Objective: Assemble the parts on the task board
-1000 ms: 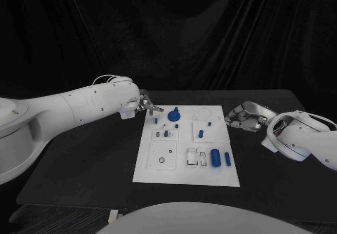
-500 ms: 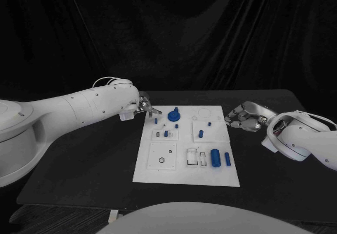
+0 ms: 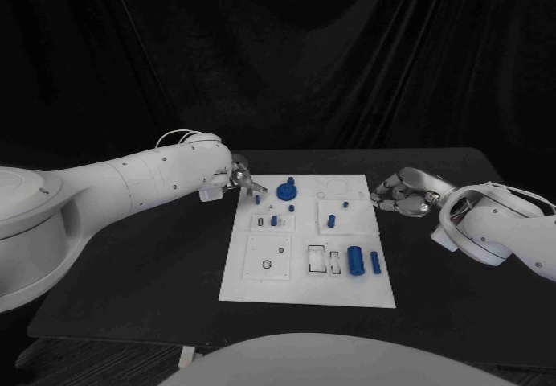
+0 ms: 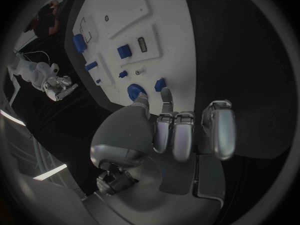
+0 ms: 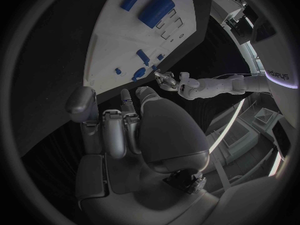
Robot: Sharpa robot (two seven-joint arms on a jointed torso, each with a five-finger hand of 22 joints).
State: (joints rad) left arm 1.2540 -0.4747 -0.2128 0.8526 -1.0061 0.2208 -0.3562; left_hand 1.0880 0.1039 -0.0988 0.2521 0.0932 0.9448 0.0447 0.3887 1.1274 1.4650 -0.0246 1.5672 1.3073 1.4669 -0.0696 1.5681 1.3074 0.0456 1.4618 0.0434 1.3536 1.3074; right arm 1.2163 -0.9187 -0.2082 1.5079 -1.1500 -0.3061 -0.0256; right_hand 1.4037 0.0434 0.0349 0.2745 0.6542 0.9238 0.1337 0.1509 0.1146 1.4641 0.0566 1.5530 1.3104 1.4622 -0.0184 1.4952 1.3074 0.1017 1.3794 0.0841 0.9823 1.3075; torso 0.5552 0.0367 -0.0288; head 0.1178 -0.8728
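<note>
The white task board (image 3: pixel 307 281) lies mid-table. My left hand (image 3: pixel 240 178) hovers at its far left corner, thumb and one finger stretched out, the other fingers curled in. In the left wrist view the outstretched fingertip (image 4: pixel 165 92) ends just short of a small blue peg (image 4: pixel 160 84) standing on the board (image 4: pixel 125 15), and nothing lies between the fingers. A blue round part (image 3: pixel 288 190) stands right of that peg (image 3: pixel 256 198). My right hand (image 3: pixel 402 193) rests off the board's right edge with its fingers (image 5: pixel 115 130) curled in on nothing.
Several small blue pegs (image 3: pixel 273 220) stand in the board's middle plates. A thick blue cylinder (image 3: pixel 356 260) and a slim one (image 3: pixel 374 262) lie near its right edge. Bare black table surrounds the board on all sides.
My left hand has drawn slightly closer to the small blue peg, which stays in place. The right hand has not moved.
</note>
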